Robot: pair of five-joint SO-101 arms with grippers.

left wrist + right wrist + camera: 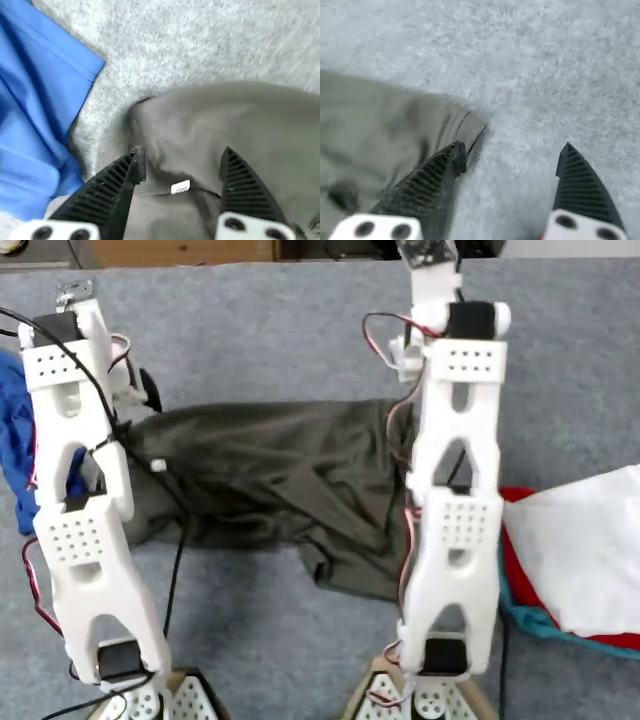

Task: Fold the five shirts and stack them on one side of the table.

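Both claws are hanging spread apart over the olive shirt [270,470]: the left claw [181,152] is straddling its collar and the right claw [512,146] is straddling an edge. The right one should be swinging left over the shirt before closing, I judge. One small white tag [180,188] is lying inside the left claw's gap, its print too small to read.

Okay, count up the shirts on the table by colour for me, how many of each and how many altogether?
olive-grey shirt: 1
blue shirt: 1
white shirt: 1
red shirt, an edge showing under the white one: 1
teal shirt, an edge showing under the red one: 1
Total: 5
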